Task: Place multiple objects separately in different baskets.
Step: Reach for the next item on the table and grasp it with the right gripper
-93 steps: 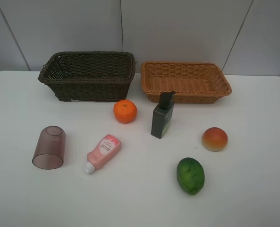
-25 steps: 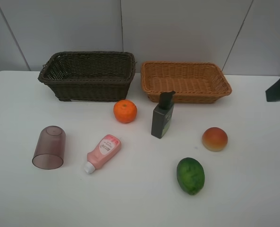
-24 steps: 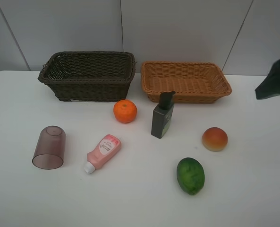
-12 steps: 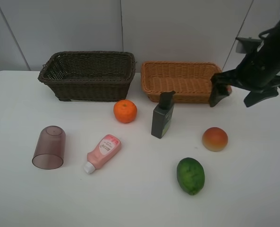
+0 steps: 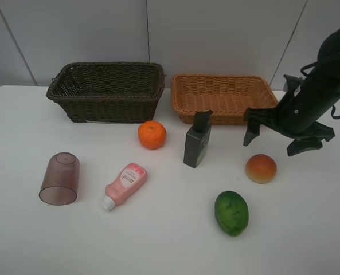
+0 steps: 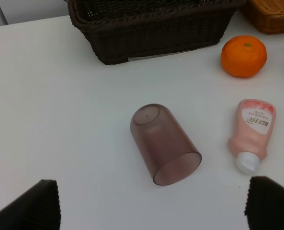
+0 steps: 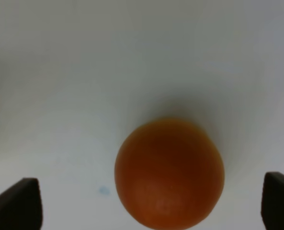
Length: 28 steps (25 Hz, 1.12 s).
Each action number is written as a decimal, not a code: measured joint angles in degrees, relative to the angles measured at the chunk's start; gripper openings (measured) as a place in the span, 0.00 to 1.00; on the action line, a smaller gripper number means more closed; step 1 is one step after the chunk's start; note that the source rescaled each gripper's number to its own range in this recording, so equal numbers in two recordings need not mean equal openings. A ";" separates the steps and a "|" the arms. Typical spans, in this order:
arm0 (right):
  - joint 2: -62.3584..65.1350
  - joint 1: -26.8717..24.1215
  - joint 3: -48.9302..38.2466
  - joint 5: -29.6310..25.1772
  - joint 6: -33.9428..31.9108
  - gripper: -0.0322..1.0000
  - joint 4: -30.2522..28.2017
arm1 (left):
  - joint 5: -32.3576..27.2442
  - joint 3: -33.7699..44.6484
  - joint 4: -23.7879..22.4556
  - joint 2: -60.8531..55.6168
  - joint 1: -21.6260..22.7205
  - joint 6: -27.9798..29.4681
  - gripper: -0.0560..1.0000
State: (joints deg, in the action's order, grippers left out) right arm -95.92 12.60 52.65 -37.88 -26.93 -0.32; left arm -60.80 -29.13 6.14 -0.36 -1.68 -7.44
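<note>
My right claw hangs wide open above the peach; I'd centre, descend straight, then close gently.

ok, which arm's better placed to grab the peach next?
Right. The right gripper hangs open just above the peach, and its wrist view shows the peach roughly centred between the fingertips. The left gripper, also open, looks down on the cup and pink bottle, far from the peach.
</note>
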 joint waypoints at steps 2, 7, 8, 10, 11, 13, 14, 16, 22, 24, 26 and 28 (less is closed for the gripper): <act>-0.08 0.00 -1.28 2.72 -3.20 0.98 -0.13 | 0.00 0.00 0.00 0.00 0.00 0.00 1.00; -3.38 0.00 -1.59 4.57 -7.85 0.98 -0.39 | 0.00 0.00 0.00 0.00 0.00 0.00 1.00; -4.30 0.00 -1.59 4.57 -8.11 0.98 -0.39 | 0.00 0.00 0.00 0.00 0.00 0.00 1.00; -6.37 0.12 -1.59 4.51 -8.25 0.98 -0.39 | 0.00 0.00 0.00 0.00 0.00 0.00 1.00; -7.23 0.27 -1.59 4.44 -8.25 0.98 -0.39 | 0.00 0.00 0.00 0.00 0.00 0.00 1.00; -8.59 0.68 -1.59 4.44 -8.25 0.98 -0.39 | 0.00 0.00 0.00 0.00 0.00 0.00 1.00; -9.31 0.74 -1.59 4.44 -8.25 0.98 -0.39 | 0.00 0.00 0.00 0.00 0.00 0.00 1.00; -10.36 0.74 -1.59 4.32 -8.25 0.98 -0.39 | 0.00 0.00 0.00 0.00 0.00 0.00 1.00; -11.79 0.74 -1.59 3.51 -8.25 0.88 -1.16 | 0.00 0.00 0.00 0.00 0.00 0.00 1.00; -11.80 0.74 -1.59 3.34 -8.25 0.69 -1.37 | 0.00 0.00 0.00 0.00 0.00 0.00 1.00; -11.99 0.74 -1.59 3.34 -8.25 0.43 -1.37 | 0.00 0.00 0.00 0.00 0.00 0.00 1.00; -11.99 0.74 -1.59 3.41 -8.25 0.40 -1.37 | 0.00 0.00 0.00 0.00 0.00 0.00 1.00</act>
State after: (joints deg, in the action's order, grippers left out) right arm -107.91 13.34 51.06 -34.48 -35.18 -1.69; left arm -60.80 -29.13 6.14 -0.36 -1.68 -7.44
